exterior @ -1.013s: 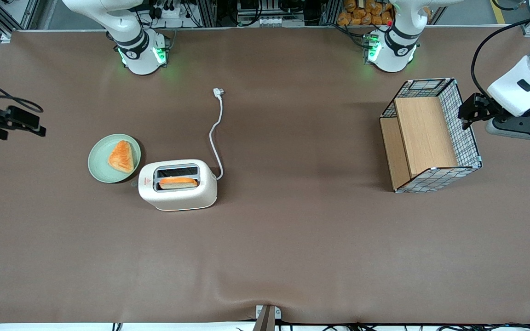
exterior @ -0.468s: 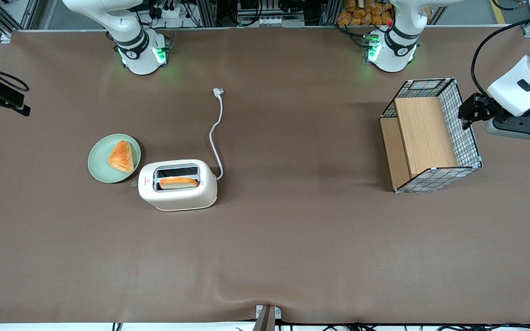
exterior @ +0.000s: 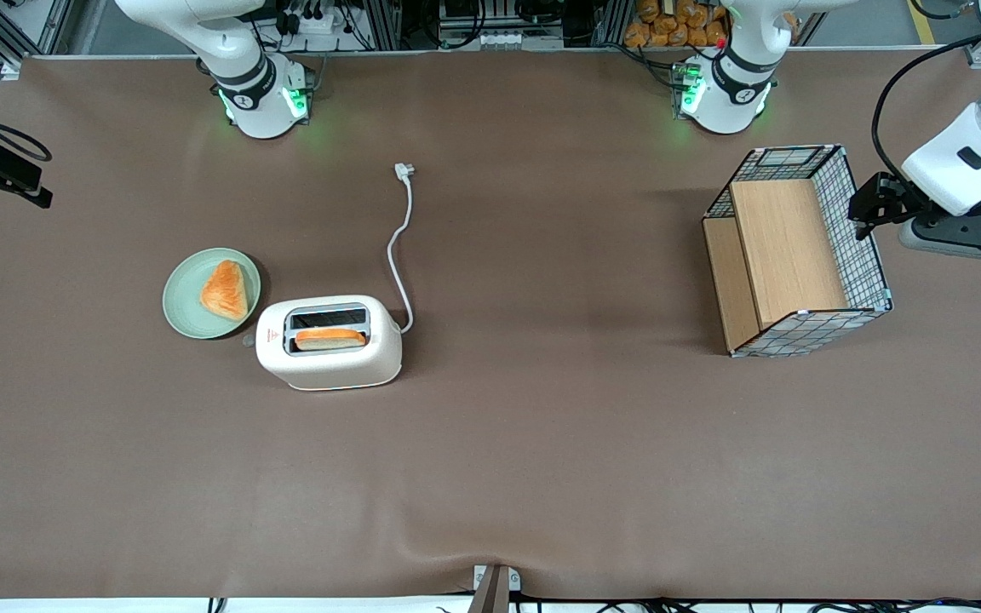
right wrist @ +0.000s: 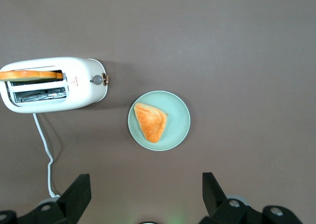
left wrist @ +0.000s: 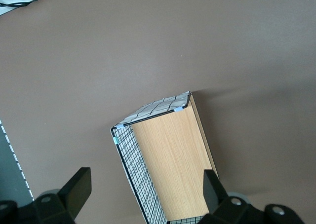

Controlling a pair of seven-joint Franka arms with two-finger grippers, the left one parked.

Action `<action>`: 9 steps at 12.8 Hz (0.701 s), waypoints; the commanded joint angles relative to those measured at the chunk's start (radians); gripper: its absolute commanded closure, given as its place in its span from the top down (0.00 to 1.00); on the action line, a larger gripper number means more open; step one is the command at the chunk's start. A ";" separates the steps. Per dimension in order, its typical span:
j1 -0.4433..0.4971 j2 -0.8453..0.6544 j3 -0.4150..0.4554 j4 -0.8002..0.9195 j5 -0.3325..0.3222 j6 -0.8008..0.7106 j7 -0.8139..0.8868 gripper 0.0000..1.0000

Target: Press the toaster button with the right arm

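We note a cream-white two-slot toaster (exterior: 329,343) on the brown table, its small grey lever button (right wrist: 97,79) facing a pale green plate (exterior: 186,313) of pastry (exterior: 225,289), our slim black gripper (right wrist: 143,197) raised, apparently well apart toward the working arm's end, fingers spread wide, holding nothing.

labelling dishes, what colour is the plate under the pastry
Pale green plate, clearest in the right wrist view.

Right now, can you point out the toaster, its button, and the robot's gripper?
toaster (exterior: 329,366): front view, its cream side wall.
toaster button (right wrist: 97,79): right wrist view, the grey knob.
gripper (right wrist: 143,197): right wrist view, between its fingertips, open, above the table.
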 commanded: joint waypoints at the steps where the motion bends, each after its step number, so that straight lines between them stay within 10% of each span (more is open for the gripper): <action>1: 0.011 -0.025 -0.001 -0.021 -0.031 0.012 0.022 1.00; 9: 0.009 -0.021 -0.001 -0.004 -0.017 0.008 0.025 1.00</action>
